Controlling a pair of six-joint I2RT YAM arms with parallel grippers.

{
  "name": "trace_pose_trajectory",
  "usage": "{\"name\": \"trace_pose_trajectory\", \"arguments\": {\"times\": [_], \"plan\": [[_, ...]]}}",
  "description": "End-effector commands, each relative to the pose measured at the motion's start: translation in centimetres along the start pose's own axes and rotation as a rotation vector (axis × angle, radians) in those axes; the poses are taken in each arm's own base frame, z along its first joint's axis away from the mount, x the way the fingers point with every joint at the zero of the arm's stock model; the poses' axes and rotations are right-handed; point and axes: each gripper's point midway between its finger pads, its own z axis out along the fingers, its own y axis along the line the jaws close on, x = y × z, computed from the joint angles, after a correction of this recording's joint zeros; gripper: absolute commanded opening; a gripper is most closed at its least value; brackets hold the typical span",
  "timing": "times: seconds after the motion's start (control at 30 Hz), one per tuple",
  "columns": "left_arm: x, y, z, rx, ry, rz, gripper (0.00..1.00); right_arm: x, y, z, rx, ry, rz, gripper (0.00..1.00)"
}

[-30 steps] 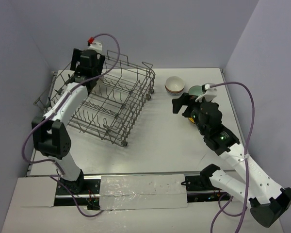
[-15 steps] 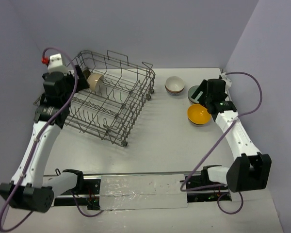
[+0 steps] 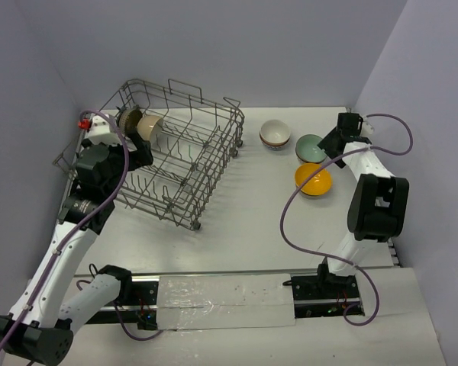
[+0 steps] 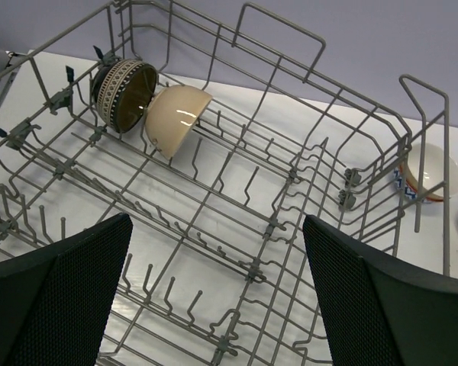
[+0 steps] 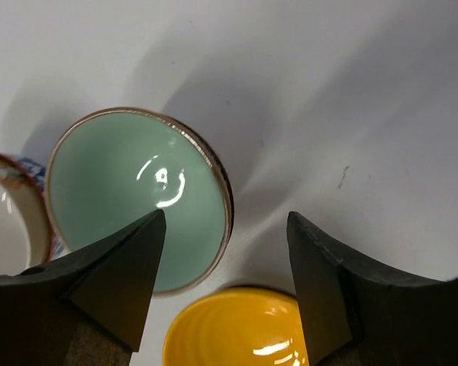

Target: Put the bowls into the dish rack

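Observation:
The grey wire dish rack (image 3: 179, 156) stands at the far left. At its far left corner a dark patterned bowl (image 3: 127, 120) and a cream bowl (image 3: 149, 127) stand on edge; both show in the left wrist view, dark (image 4: 124, 85) and cream (image 4: 175, 118). My left gripper (image 3: 136, 155) is open and empty over the rack's left side (image 4: 214, 305). On the table sit a white patterned bowl (image 3: 275, 133), a pale green bowl (image 3: 311, 148) and an orange bowl (image 3: 313, 179). My right gripper (image 3: 330, 146) is open and empty, its jaws astride the green bowl's (image 5: 137, 191) right rim.
In the right wrist view the orange bowl (image 5: 237, 332) lies just below the green one and the white bowl (image 5: 8, 221) at the left edge. The white bowl (image 4: 427, 171) sits just outside the rack's right end. Walls close in at the back and right.
My left gripper has drawn back from the rack's far left corner, leaving the cream bowl standing there. My right arm has swung to the far right, over the green bowl.

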Motion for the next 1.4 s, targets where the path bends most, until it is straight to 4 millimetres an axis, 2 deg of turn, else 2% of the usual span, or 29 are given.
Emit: {"name": "trace_pose_trajectory", "arguments": {"times": [0.0, 0.2, 0.47, 0.6, 0.73, 0.97, 1.17, 1.37], "plan": [[-1.8, -0.9, -0.5, 0.024, -0.080, -0.004, 0.99, -1.9, 1.5, 1.5, -0.040, -0.045, -0.010, 0.72], [-1.3, -1.4, -0.5, 0.034, -0.072, 0.008, 0.99, -2.1, 1.5, 3.3, -0.039, -0.064, -0.071, 0.66], [-0.8, -1.9, -0.4, 0.054, -0.060, 0.018, 0.99, -1.8, 1.8, 4.0, -0.062, -0.059, -0.131, 0.56], [-0.7, -1.8, -0.3, 0.054, -0.058, 0.022, 0.99, -1.4, 2.0, 4.4, -0.076, -0.043, -0.145, 0.48], [-0.5, -2.0, -0.3, 0.062, -0.054, 0.023, 0.99, -1.3, 2.1, 4.5, -0.078, -0.039, -0.156, 0.45], [-0.3, -2.1, -0.2, 0.066, -0.050, 0.025, 0.99, -1.3, 1.8, 3.9, -0.048, -0.059, -0.180, 0.33], [-0.4, -2.1, -0.3, 0.067, -0.051, 0.028, 0.99, -1.1, 1.8, 3.0, -0.005, -0.070, -0.215, 0.18], [-0.2, -2.3, -0.3, 0.074, -0.048, 0.031, 0.99, 0.2, 1.3, 2.1, 0.041, -0.026, -0.233, 0.11]]}}
